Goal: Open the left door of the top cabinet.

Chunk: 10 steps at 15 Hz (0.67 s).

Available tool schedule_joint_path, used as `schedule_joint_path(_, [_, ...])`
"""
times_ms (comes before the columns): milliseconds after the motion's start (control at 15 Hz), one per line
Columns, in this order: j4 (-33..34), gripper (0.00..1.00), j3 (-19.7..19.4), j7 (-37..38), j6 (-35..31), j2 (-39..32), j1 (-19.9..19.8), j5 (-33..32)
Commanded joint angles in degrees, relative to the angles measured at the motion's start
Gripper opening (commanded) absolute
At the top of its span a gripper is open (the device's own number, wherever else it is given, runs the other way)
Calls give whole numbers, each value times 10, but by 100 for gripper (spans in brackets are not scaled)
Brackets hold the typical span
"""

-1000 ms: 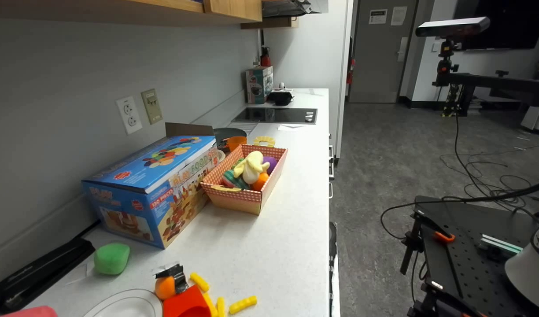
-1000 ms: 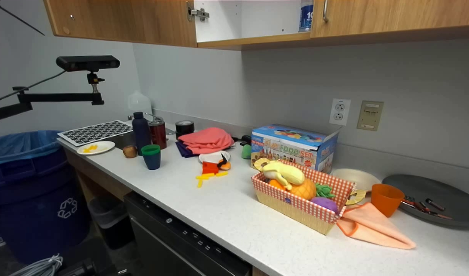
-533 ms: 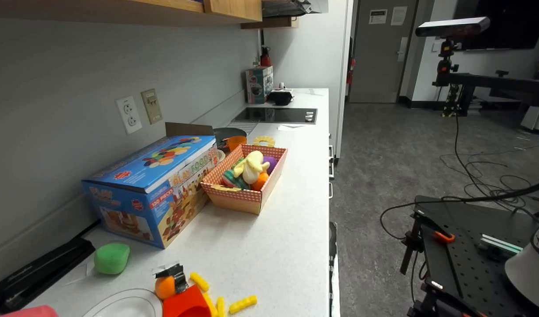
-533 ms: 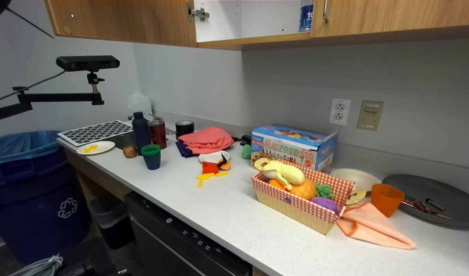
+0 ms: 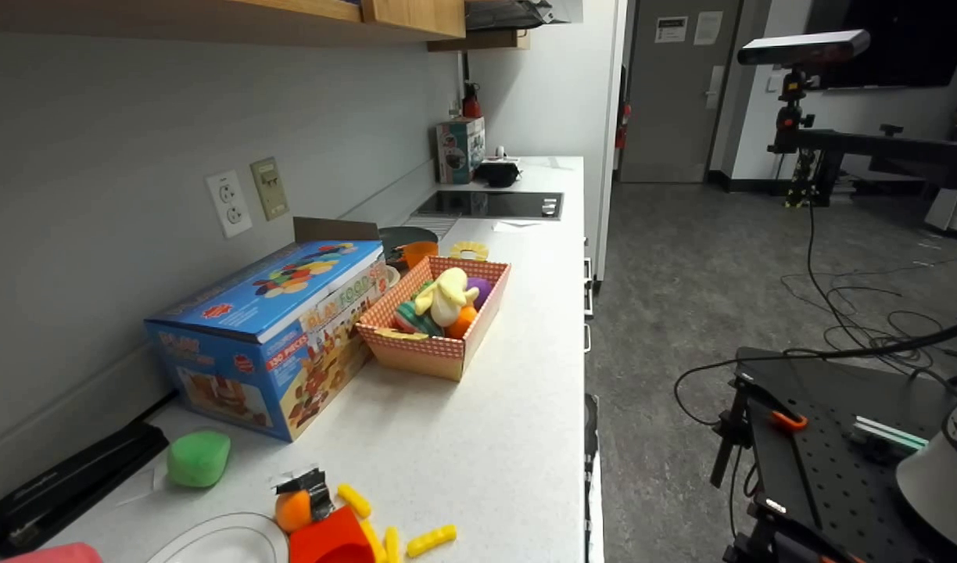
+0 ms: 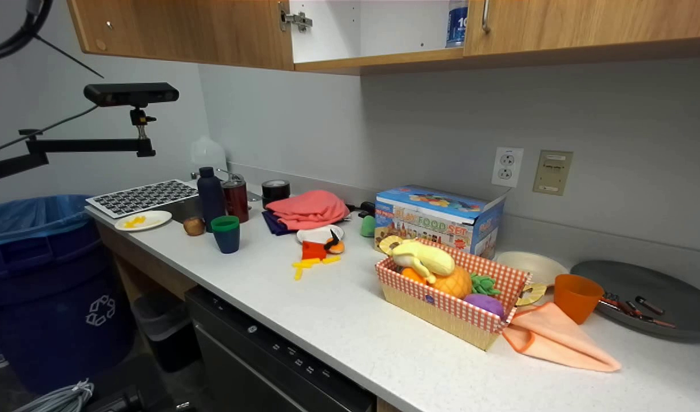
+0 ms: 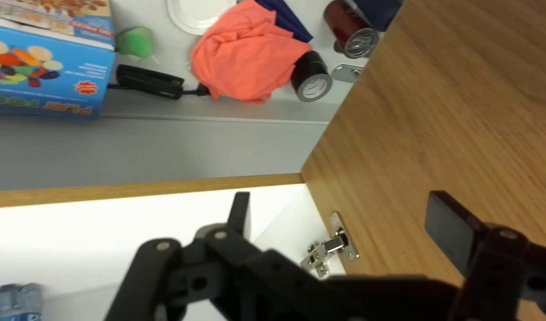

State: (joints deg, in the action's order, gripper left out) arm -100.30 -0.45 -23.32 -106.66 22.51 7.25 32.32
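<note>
The left door [image 6: 184, 28] of the wooden top cabinet is swung wide open in an exterior view. Its inner face [image 7: 456, 102] fills the right of the wrist view. A metal hinge [image 7: 333, 245] joins it to the white cabinet interior [image 7: 134, 232]. The cabinet's right door [image 6: 590, 26], with a metal handle [image 6: 485, 16], is shut. My gripper [image 7: 340, 200] is open with nothing between its fingers, in front of the cabinet opening and the open door. The gripper is out of view in both exterior views. The door's outer handle is hidden.
A bottle [image 6: 457, 23] stands inside the cabinet. Below, the counter [image 6: 304, 309] holds a play food box [image 6: 436, 220], a fruit basket [image 6: 447, 309], cloths, cups and bottles. A camera on an arm [image 6: 131, 94] stands beneath the open door. A black cable [image 6: 27, 34] hangs at upper left.
The black cable at the upper left of an exterior view has moved right and down, into view. The left door stays open, almost unmoved. The counter things have not moved.
</note>
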Motion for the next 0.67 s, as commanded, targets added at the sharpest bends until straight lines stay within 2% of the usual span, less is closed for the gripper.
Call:
schedule_joint_path(0, [-13,100,13,21,-42,25,-10,-77])
schedule_joint_path(267, [-27,100,16,64,-69,52,-14,-150])
schedule_joint_path(600, [-33,100,2,100,-49,90,-15,-194])
